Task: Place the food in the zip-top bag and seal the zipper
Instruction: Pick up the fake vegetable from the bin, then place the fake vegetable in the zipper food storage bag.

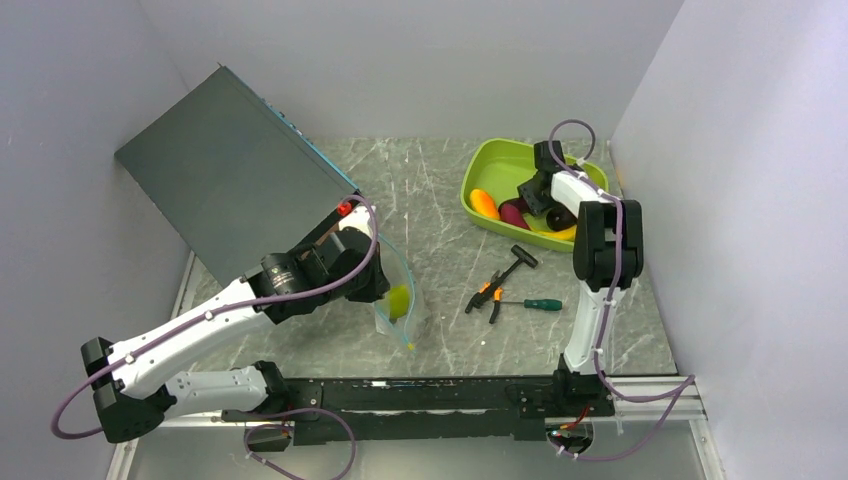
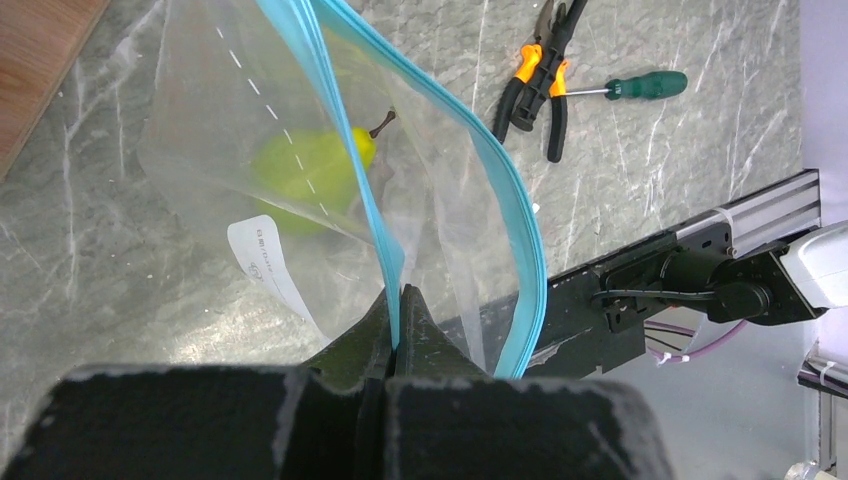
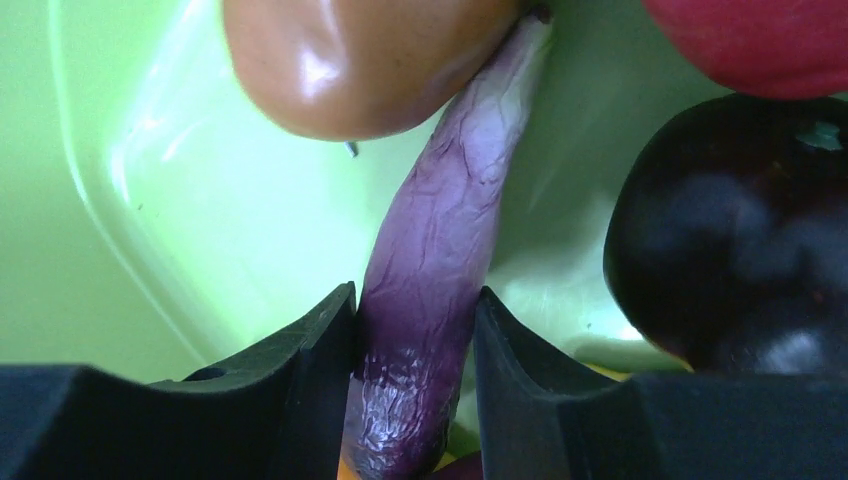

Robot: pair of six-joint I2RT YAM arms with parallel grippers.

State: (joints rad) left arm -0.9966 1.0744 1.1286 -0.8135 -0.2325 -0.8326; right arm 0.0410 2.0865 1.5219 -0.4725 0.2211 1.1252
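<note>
With the zipper [image 2: 372, 205] clamped in the left gripper [image 2: 397, 300], the purple vegetable [image 3: 450, 210] pinched by the right gripper [image 3: 415, 295] may be levered loose by the brown pear [image 3: 360, 60] at 12 o'clock.

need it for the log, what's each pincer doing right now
left pincer: closed, holding the bag by its zipper
right pincer: closed on the purple veg in the tray

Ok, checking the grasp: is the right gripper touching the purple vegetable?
Touching: right wrist view shows the right gripper pressing the purple vegetable's sides.
</note>
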